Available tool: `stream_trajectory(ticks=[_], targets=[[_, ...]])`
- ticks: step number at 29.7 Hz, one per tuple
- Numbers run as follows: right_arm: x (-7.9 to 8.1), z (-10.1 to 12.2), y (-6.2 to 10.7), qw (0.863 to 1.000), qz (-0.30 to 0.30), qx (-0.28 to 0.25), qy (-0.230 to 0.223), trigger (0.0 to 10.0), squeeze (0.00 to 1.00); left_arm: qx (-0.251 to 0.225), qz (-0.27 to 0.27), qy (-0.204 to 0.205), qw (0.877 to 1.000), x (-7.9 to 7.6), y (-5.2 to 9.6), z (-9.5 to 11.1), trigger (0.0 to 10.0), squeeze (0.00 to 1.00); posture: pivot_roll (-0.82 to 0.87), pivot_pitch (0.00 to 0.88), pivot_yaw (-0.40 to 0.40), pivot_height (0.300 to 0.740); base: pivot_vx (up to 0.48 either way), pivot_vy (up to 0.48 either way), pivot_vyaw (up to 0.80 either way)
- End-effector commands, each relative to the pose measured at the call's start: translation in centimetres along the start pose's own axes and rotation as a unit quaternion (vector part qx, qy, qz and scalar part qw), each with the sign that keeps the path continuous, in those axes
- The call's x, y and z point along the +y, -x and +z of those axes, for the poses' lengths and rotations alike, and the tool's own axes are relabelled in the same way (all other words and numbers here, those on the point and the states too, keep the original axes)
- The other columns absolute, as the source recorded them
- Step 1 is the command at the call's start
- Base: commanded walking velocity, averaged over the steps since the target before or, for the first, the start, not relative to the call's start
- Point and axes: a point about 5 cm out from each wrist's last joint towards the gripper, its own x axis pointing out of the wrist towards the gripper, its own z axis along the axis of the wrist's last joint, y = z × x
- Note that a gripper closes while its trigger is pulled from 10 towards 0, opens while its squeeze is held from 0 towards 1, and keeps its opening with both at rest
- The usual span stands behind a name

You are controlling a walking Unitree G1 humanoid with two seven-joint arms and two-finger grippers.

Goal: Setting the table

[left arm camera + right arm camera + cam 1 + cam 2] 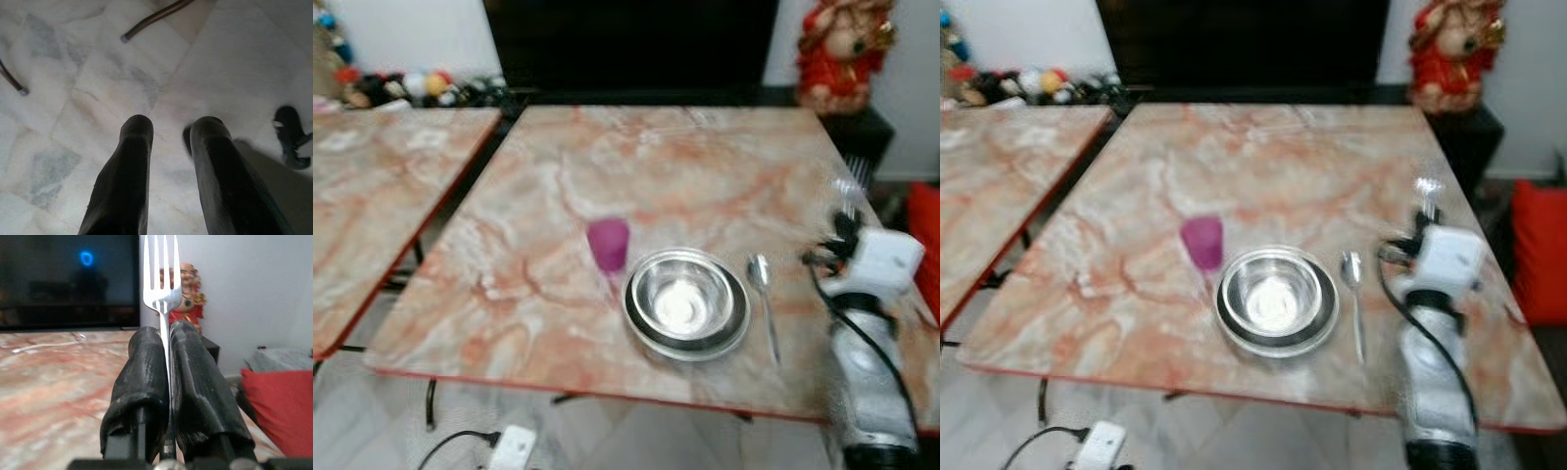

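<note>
— Where are your fingers, starting close in?

— My left gripper (168, 128) hangs low over the pale marble floor (73, 98), its two black fingers (132, 156) spread apart with nothing between them. My right gripper (164, 335) is up over the right edge of the tabletop (656, 166), and its fingers (142, 377) are pressed tight on the handle of a fork (161, 279), which stands upright with the tines above the fingertips.

— What's laid out so far?

— Near the front edge of the tabletop sits a steel bowl (683, 294) on a steel plate (729, 338). A spoon (764, 299) lies just beside the plate on its right, bowl end pointing away from me. A purple cup (608, 244) stands just beside the plate on the other side.

— Anything farther off?

— A second tabletop (382, 186) with the same marbled pattern stands to the left. Past the far edge there is a dark screen (626, 44), and at its right a red and gold figurine (837, 49). A red cushion (279, 406) lies off to the right.

— Any writing or labels?

— None that I can read; the views are a little blurred.
</note>
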Motion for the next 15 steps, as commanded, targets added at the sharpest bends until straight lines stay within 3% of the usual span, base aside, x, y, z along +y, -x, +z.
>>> stream_trajectory(ticks=[1, 7, 8, 10, 15], targets=[[-0.5, 0.3, -0.3, 1.000, -0.008, 0.000, 0.008, 10.0, 0.00, 0.016, 0.005, 0.007, 1.000, 0.2, 0.3, -1.0, 10.0, 0.00, -0.03, 0.000, 0.027, 0.740, 0.000, 0.000, 0.00], [-2.6, 0.1, -1.2, 0.998, -0.022, 0.034, 0.053, 10.0, 0.00, 0.017, 0.004, 0.007, 1.000, 0.2, 0.3, -1.0, 10.0, 0.00, -0.03, 0.000, 0.027, 0.740, 0.000, 0.000, 0.00], [-3.4, -0.4, -1.4, 0.994, -0.023, 0.067, 0.084, 10.0, 0.00, 0.017, 0.003, 0.006, 1.000, 0.2, 0.3, -1.0, 10.0, 0.00, -0.03, 0.000, 0.027, 0.740, 0.000, 0.000, 0.00], [-5.4, -2.2, -1.5, 0.982, -0.028, 0.156, 0.104, 10.0, 0.00, 0.018, 0.002, 0.005, 1.000, 0.1, 0.3, -1.0, 10.0, 0.00, -0.04, 0.000, 0.027, 0.740, 0.000, 0.000, 0.00], [-5.9, -2.6, -1.6, 0.978, -0.024, 0.178, 0.106, 10.0, 0.00, 0.019, 0.001, 0.004, 1.000, 0.1, 0.3, -1.0, 10.0, 0.00, -0.04, 0.000, 0.025, 0.740, 0.000, 0.000, 0.00]])
